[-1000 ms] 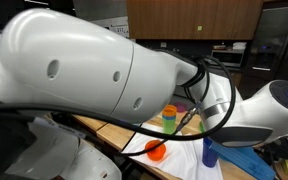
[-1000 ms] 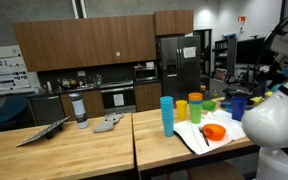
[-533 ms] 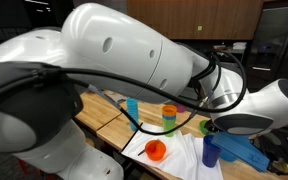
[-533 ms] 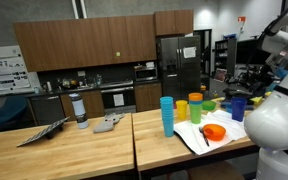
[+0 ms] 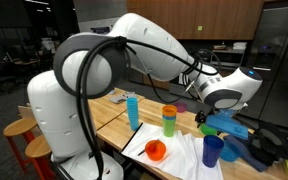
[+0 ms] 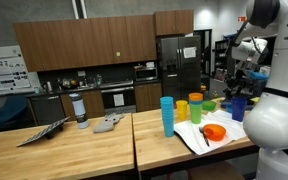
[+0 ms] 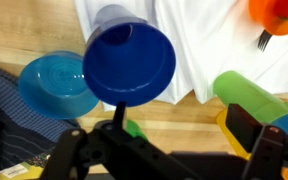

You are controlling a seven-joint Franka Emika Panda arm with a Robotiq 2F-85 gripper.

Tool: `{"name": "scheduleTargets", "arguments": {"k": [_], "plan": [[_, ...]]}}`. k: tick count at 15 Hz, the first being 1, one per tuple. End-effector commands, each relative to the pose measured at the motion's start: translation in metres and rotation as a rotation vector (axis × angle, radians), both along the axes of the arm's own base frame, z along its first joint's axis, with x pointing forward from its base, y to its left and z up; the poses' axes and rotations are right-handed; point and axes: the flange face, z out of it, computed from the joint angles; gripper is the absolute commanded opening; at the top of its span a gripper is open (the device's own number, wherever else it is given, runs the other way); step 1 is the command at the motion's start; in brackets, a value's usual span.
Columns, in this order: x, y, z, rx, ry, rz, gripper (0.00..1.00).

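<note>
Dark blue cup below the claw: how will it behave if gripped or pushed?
The dark blue cup looks empty and thin-walled plastic, so probably light and somewhat squeezable. It is tall with a mouth wider than its base, so a high push would likely tip it. It seems to stand on the white cloth, which may bunch if pushed.
</note>
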Motion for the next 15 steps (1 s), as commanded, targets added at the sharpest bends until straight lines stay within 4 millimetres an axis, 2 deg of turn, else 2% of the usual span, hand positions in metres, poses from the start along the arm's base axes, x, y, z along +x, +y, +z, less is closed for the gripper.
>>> {"name": "scheduleTargets", "arguments": {"k": [1, 3, 4, 6, 10, 15], "plan": [[0.022, 0.001, -0.007, -0.091, 0.076, -0.024, 1.00], [0.030, -0.004, -0.011, -0.154, 0.123, -0.100, 1.00], [0.024, 0.004, -0.015, -0.102, 0.099, -0.039, 1.00], [0.029, 0.004, -0.016, -0.134, 0.119, -0.076, 1.00], [0.027, -0.001, -0.014, -0.139, 0.122, -0.099, 1.00], [0.023, -0.009, -0.023, -0.037, 0.210, -0.276, 1.00]]}}
